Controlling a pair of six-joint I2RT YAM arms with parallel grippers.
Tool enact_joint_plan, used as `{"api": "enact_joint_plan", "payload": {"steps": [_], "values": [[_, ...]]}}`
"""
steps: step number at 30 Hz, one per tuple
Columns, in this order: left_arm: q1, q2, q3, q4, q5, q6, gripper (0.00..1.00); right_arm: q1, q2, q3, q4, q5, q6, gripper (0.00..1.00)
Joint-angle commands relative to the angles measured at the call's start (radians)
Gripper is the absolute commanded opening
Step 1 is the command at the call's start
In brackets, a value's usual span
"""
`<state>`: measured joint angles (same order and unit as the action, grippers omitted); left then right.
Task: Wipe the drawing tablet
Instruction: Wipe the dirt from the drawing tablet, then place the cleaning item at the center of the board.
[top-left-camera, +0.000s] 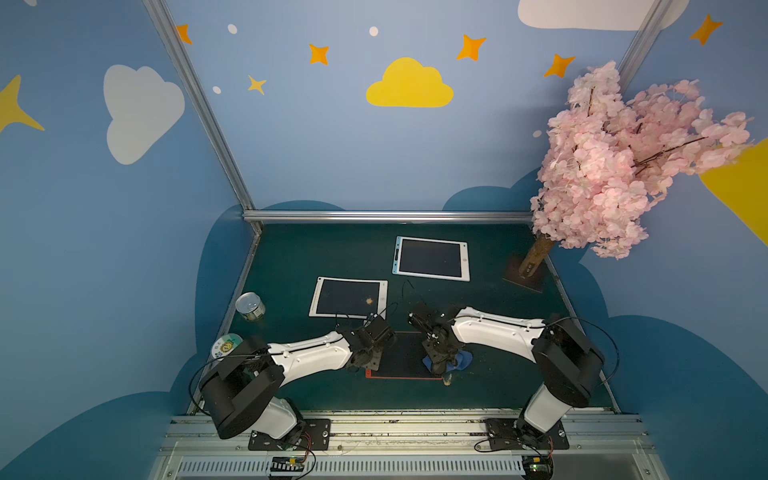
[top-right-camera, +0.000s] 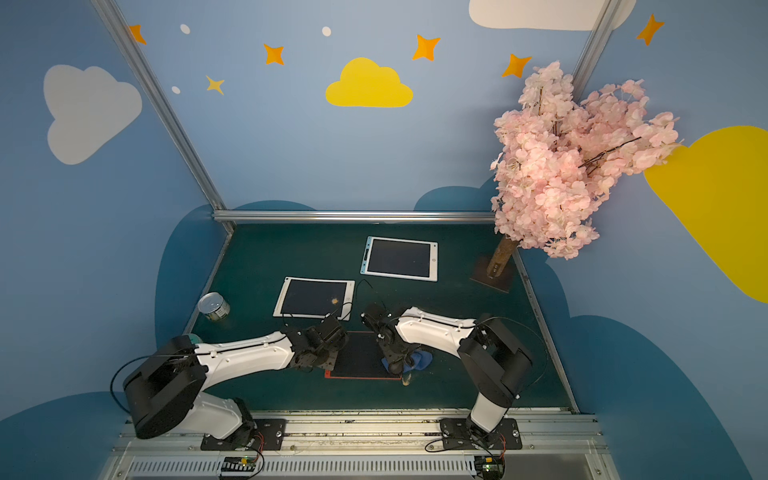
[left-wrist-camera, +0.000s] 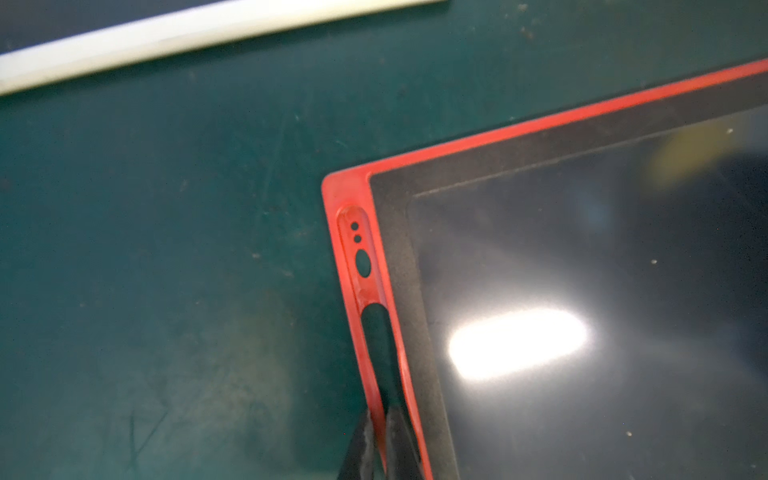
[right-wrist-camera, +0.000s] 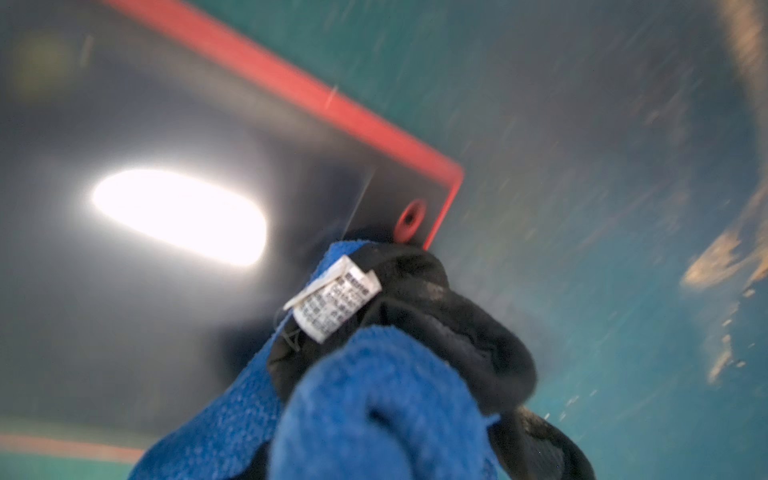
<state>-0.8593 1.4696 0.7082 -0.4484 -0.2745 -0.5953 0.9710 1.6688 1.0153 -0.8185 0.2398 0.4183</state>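
Red-framed dark drawing tablet (top-left-camera: 401, 353) lies front-centre on the green worktop (top-left-camera: 498, 374) — left tool (left-wrist-camera: 376, 324) pinches a strip of its frame; right tool (right-wrist-camera: 399, 332) clamps a blue terry cloth (right-wrist-camera: 374, 395) at its right end.

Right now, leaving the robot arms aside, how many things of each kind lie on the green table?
Drawing tablets: 3 (red-framed, white-framed, blue-edged)
Blue cloth: 1
Cans: 2 (one partly hidden)
Blossom tree: 1
Total: 7
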Motion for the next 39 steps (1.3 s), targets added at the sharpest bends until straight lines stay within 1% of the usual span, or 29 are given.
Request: {"api": "enact_joint_plan", "payload": {"steps": [1,3,5,11,15,18,19,20,22,23,25,27,29,32,34,36,39], "values": [[0.005,-0.014,-0.013,-0.026,0.004,0.003,0.10,0.017,-0.059,-0.052,-0.034,-0.025,0.046,0.00],[0.004,-0.012,-0.011,-0.026,0.004,0.003,0.10,0.011,-0.096,-0.077,-0.039,-0.009,0.050,0.00],[0.006,-0.009,-0.010,-0.024,0.007,0.004,0.10,-0.017,-0.139,-0.088,-0.051,0.013,0.059,0.00],[0.005,-0.019,-0.004,-0.025,0.026,0.011,0.10,-0.161,-0.313,-0.076,-0.053,0.021,0.043,0.00],[0.003,-0.061,-0.002,-0.036,0.037,0.018,0.13,-0.312,-0.405,-0.059,-0.052,0.034,0.032,0.00],[0.003,-0.099,-0.002,-0.042,0.035,0.020,0.18,-0.480,-0.455,-0.074,-0.026,0.025,0.056,0.00],[0.003,-0.109,0.000,-0.047,0.036,0.021,0.20,-0.539,-0.469,-0.083,-0.011,0.024,0.083,0.00],[0.004,-0.118,0.003,-0.051,0.040,0.023,0.21,-0.585,-0.481,-0.091,0.003,0.041,0.110,0.00],[0.003,-0.139,0.009,-0.059,0.056,0.027,0.25,-0.654,-0.502,-0.118,0.047,0.145,0.172,0.00],[0.003,-0.151,0.010,-0.059,0.060,0.026,0.28,-0.682,-0.507,-0.122,0.057,0.170,0.184,0.00],[0.004,-0.175,0.007,-0.062,0.061,0.028,0.33,-0.749,-0.508,-0.127,0.081,0.236,0.207,0.00],[0.005,-0.193,0.001,-0.064,0.053,0.026,0.35,-0.820,-0.497,-0.127,0.103,0.275,0.216,0.00],[0.005,-0.208,-0.009,-0.059,0.057,0.027,0.36,-0.900,-0.469,-0.133,0.157,0.286,0.195,0.00],[0.007,-0.229,-0.022,-0.038,0.082,0.024,0.36,-1.037,-0.396,-0.116,0.203,0.224,0.202,0.00],[0.006,-0.239,-0.023,-0.026,0.099,0.025,0.36,-1.104,-0.339,-0.097,0.226,0.146,0.233,0.00],[0.006,-0.242,-0.021,-0.017,0.104,0.028,0.36,-1.130,-0.288,-0.078,0.263,0.117,0.244,0.00],[0.006,-0.240,-0.016,-0.012,0.108,0.034,0.36,-1.134,-0.190,-0.021,0.281,0.150,0.253,0.00]]}}
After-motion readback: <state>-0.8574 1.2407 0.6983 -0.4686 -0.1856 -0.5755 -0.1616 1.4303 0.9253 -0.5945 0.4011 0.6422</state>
